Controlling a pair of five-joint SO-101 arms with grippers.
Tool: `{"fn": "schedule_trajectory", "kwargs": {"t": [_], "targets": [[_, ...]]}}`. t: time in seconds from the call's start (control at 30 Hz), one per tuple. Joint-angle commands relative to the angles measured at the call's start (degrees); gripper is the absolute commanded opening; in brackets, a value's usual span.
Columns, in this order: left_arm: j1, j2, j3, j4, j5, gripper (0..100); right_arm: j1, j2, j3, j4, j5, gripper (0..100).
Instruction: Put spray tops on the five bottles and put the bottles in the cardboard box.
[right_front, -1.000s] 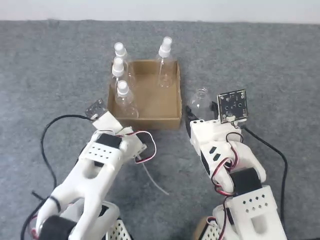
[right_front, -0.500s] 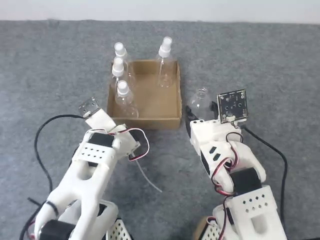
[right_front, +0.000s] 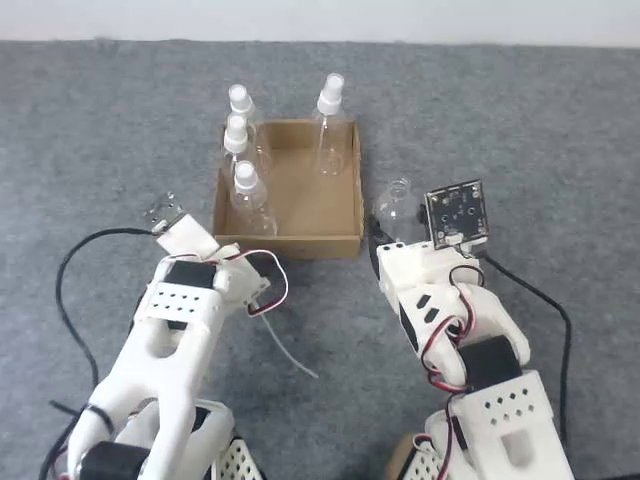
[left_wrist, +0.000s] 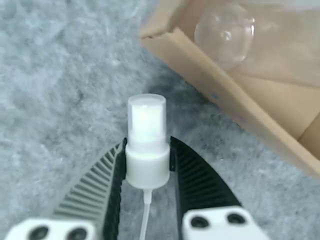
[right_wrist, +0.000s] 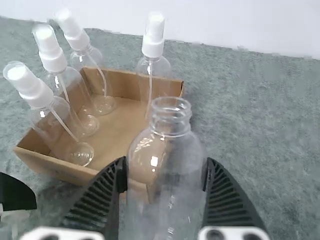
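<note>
My left gripper (left_wrist: 146, 165) is shut on a white spray top (left_wrist: 146, 140), whose thin tube (right_front: 288, 348) trails back over the carpet. In the high view that gripper (right_front: 168, 217) sits just off the near left corner of the cardboard box (right_front: 345, 215). My right gripper (right_wrist: 162, 195) is shut on a clear bottle (right_wrist: 167, 150) with a bare neck, held upright beside the box's right wall (right_front: 397, 200). Several capped bottles (right_front: 245, 195) stand inside the box (right_wrist: 125, 135); one (right_front: 327, 125) is at its far right corner.
Grey carpet covers the table all around. A black cable (right_front: 75, 275) loops to the left of the left arm, and another (right_front: 540, 300) runs along the right arm. A pale wall edge lies behind the box.
The left arm has swung left, away from the box's front wall, with the spray top in its fingers. The right gripper and its bottle have hardly moved.
</note>
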Motion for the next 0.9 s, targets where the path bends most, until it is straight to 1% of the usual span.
{"fn": "schedule_trajectory", "kwargs": {"t": [0.0,0.27,0.53,0.73,0.87], "targets": [[-0.62,-6.51,-2.95,2.11,-0.35,1,-2.07,-1.71,-0.53,-0.84,1.41,8.0],[-0.70,-22.86,4.79,-0.79,-0.35,1,-2.68,-1.71,-0.44,-0.84,1.49,8.0],[-0.79,-33.67,8.75,-0.79,-0.35,1,-2.77,-1.71,-0.35,-0.75,1.49,8.0],[-4.57,-42.11,11.47,-0.79,-0.35,1,-2.86,-1.80,0.09,-0.84,1.41,8.0],[-5.01,-48.44,14.11,-0.79,-0.35,1,-2.86,-1.80,0.09,-0.84,1.32,8.0]]}}
